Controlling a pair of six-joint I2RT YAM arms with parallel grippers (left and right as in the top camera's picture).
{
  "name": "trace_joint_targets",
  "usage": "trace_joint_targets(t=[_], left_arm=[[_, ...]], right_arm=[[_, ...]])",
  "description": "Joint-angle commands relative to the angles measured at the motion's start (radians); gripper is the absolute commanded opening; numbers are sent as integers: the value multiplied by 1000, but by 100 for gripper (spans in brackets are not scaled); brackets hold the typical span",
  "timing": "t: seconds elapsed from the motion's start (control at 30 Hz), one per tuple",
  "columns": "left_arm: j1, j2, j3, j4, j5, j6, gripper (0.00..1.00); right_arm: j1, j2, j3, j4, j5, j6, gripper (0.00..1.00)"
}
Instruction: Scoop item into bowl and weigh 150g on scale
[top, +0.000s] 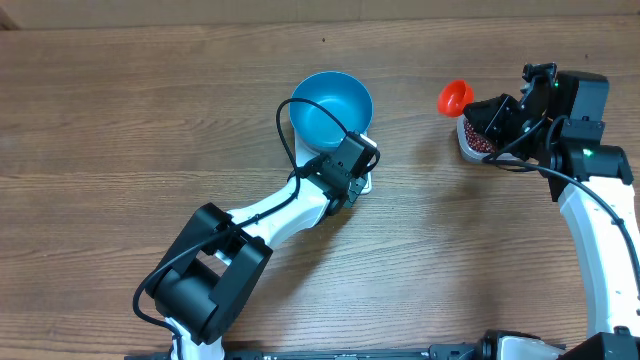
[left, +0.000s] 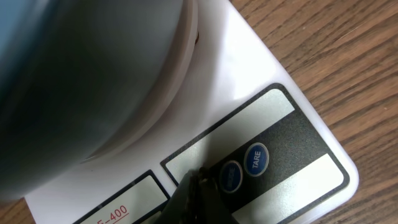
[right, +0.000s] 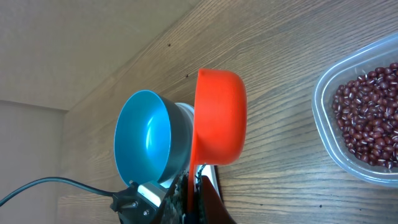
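The blue bowl (top: 332, 108) stands empty on the white scale (top: 301, 152). My left gripper (top: 352, 168) is shut, with nothing held. In the left wrist view its tips (left: 198, 182) rest on the scale's (left: 249, 68) dark button strip, right beside the two round blue buttons (left: 256, 158). The bowl's underside (left: 81, 74) fills that view's upper left. My right gripper (right: 194, 196) is shut on the handle of a red-orange scoop (right: 219, 118) (top: 455, 97), held above the table between the bowl (right: 146, 137) and the beans (right: 370, 118) (top: 478, 140).
The beans lie in a clear plastic tub (right: 329, 143) (top: 468, 152) at the right, under my right arm. A black cable (right: 43, 186) runs from the left wrist. Bare wooden table (top: 120, 120) surrounds everything.
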Motion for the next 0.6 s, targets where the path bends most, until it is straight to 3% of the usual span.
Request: trace_joint_targets(t=[0.0, 0.57], left_arm=[[5, 22, 7, -28, 31, 23, 4], [5, -270, 12, -98, 133, 76, 5]], right_arm=[[-5, -3, 24, 5, 3, -8, 4], [-5, -3, 24, 5, 3, -7, 4]])
